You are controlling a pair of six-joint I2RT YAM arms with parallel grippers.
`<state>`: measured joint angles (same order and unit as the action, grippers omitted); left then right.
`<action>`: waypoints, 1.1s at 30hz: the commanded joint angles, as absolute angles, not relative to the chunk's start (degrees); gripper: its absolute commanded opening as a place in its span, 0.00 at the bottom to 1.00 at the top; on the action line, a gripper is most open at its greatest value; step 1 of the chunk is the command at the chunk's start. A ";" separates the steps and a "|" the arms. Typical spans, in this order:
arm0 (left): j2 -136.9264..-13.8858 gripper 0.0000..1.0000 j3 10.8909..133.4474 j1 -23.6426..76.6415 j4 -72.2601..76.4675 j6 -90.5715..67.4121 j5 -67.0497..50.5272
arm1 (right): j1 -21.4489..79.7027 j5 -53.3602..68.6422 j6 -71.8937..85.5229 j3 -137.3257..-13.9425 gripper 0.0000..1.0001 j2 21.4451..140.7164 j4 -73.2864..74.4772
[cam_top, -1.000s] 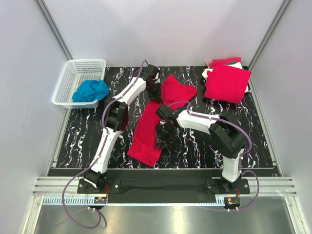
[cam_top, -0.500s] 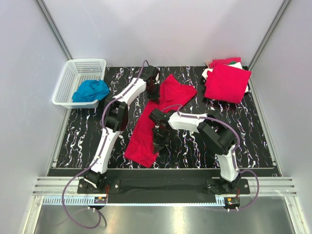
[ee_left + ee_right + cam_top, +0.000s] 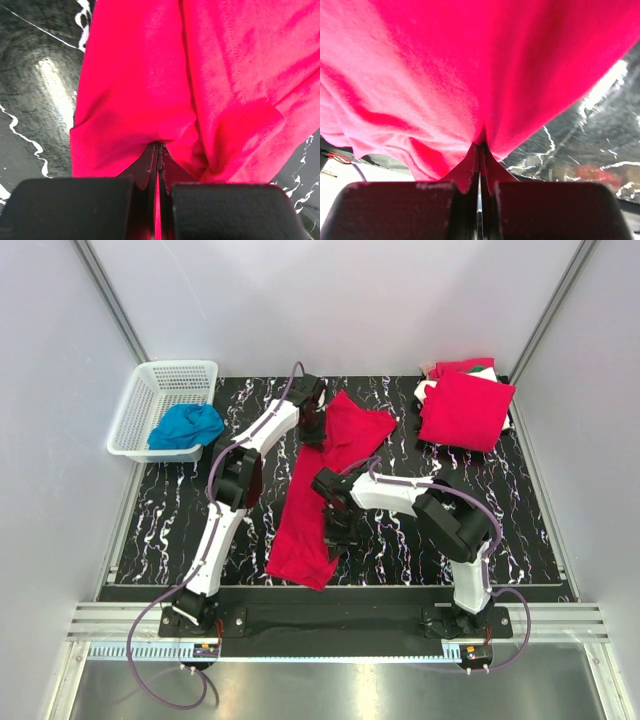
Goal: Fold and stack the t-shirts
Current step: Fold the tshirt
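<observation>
L fingers (image 3: 151, 165) & R fingers (image 3: 487, 170) are both pinched fully shut on the long red t-shirt (image 3: 305, 525) lying mid-surface (image 3: 160, 520), L on its left edge short of the far end, R on its right edge toward the near end. Vs a sec ago both pairs have closed, and the shirt lies straighter & narrower. Count: 1 shirt gripped, 1 folded pile (image 3: 465, 410) back right w/ white-green peeking out (no. of shirts unclear), 1 basket (image 3: 150, 380) w/ 1 blue cloth (image 3: 185, 427).
</observation>
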<state>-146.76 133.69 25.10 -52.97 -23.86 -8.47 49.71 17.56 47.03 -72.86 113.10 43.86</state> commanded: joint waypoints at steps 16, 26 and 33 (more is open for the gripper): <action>-152.58 0.00 139.22 20.04 -55.99 -26.10 -0.18 | 40.26 11.60 50.10 -63.19 0.00 104.86 51.15; -152.32 0.00 138.61 20.04 -54.93 -25.40 -3.42 | 39.81 14.23 48.78 -63.98 0.00 105.82 50.36; -143.37 0.23 134.66 19.95 -54.84 -25.58 -6.68 | 39.81 11.61 46.85 -68.36 0.20 101.35 51.24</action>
<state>-148.53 137.71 21.21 -55.90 -26.81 -7.88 39.55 14.37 48.73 -64.64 106.13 47.75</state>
